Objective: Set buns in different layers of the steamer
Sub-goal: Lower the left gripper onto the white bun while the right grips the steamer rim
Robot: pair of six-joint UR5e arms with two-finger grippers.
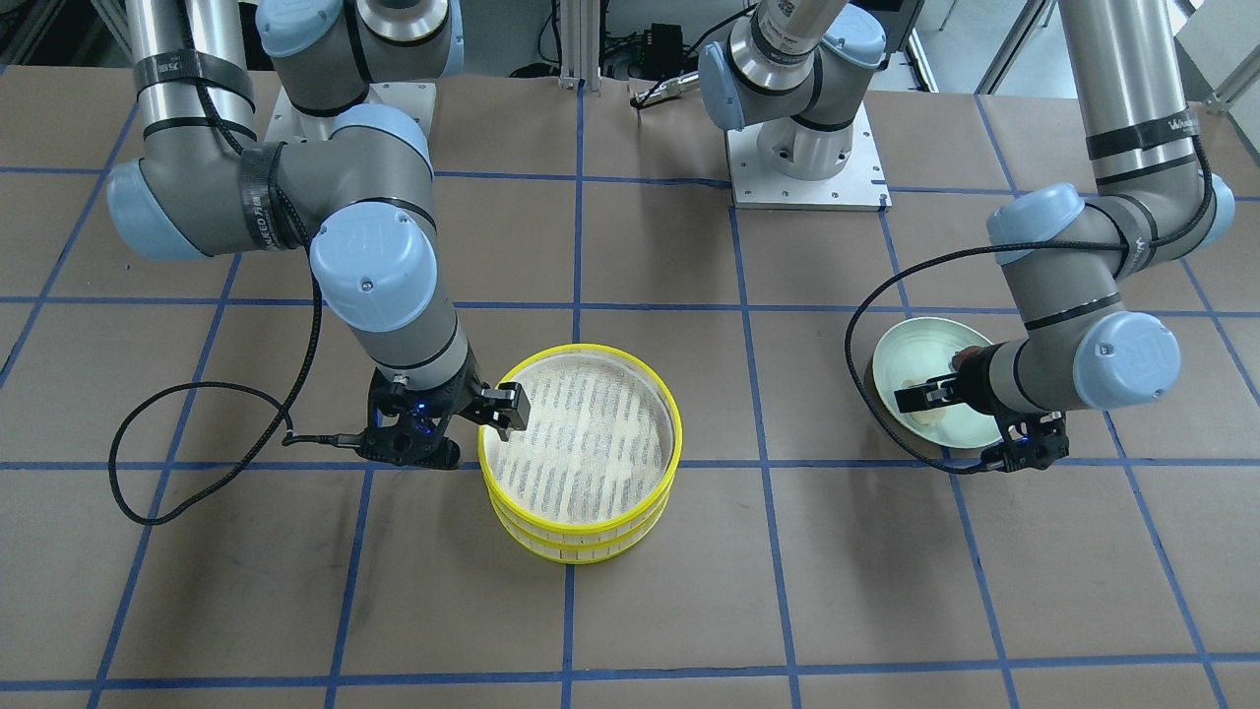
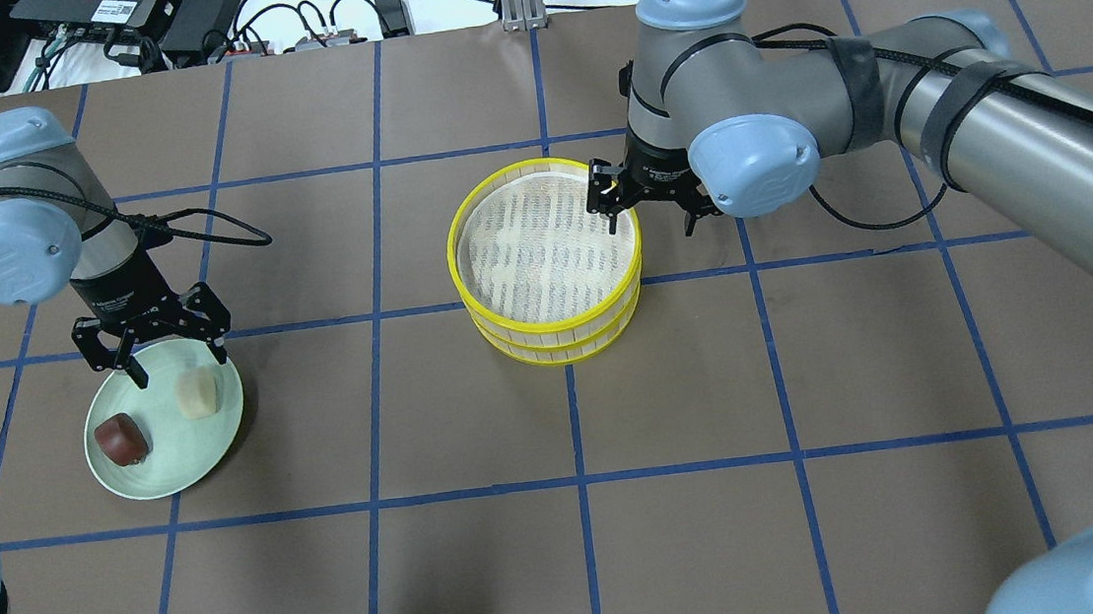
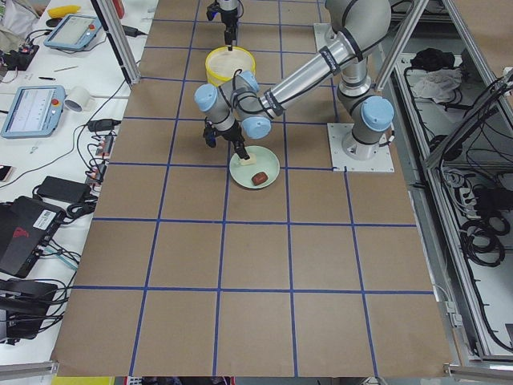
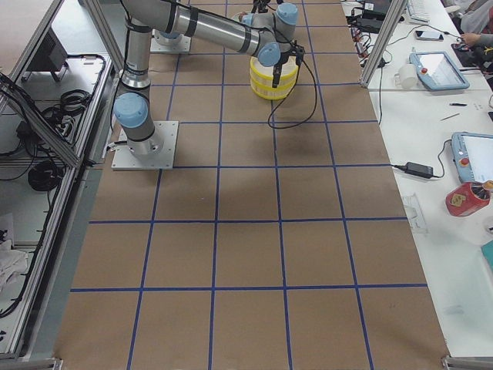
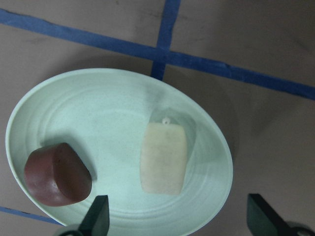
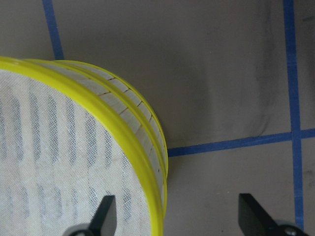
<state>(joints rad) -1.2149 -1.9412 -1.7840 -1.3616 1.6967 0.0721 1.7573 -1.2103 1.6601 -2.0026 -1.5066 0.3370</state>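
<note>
The two steamer layers are stacked at the table's middle; the top tray (image 2: 556, 320) sits on the lower tray (image 2: 560, 353), and the top tray's white striped liner is bare. The cream-white bun (image 2: 198, 392) and the reddish-brown bun (image 2: 121, 439) lie apart on the pale green plate (image 2: 170, 473). My left gripper (image 2: 155, 353) is open and empty just above the plate; in the left wrist view the cream bun (image 5: 164, 157) lies between its fingers. My right gripper (image 2: 649, 217) is open and empty, straddling the top tray's rim (image 6: 142, 182), one finger inside and one outside.
The brown table is marked with a blue tape grid. A black cable loop (image 1: 187, 453) lies beside my right arm. Another cable (image 1: 866, 325) arcs round the plate. The arms' base plates (image 1: 802, 177) stand at the robot's edge.
</note>
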